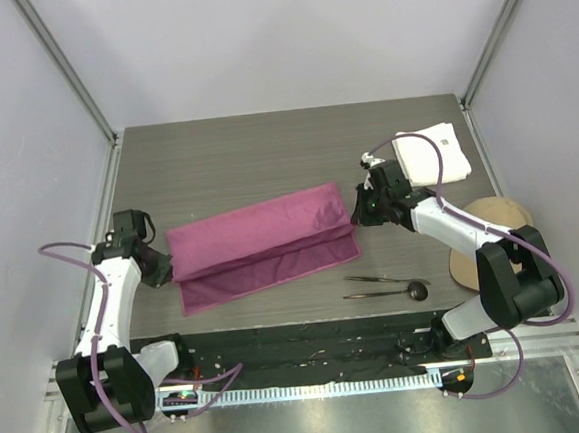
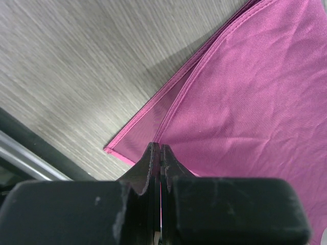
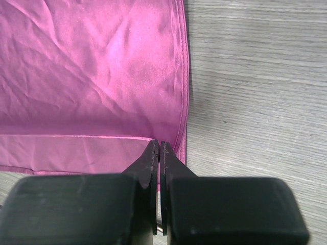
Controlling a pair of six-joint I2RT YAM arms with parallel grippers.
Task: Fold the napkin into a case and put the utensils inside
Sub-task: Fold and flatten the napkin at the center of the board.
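While your left jaws and right jaws sit pinched shut on its two ends, the napkin (image 1: 261, 241) lies mid-worktop (image 1: 264, 153), folded once lengthwise, so there's no case yet. The utensils (image 1: 385, 285) lie just nearer, outside it. How many layers each pinch holds is hidden.

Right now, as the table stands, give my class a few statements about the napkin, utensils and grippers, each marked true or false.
1. The utensils are tucked inside the napkin. False: they lie bare on the table, in front of the napkin's right end.
2. The left gripper and right gripper are each shut on an end of the napkin. True.
3. A white cloth lies at the table's far right corner. True.
4. The napkin is bunched into a ball. False: it lies folded over, with a lower layer showing along the near edge.
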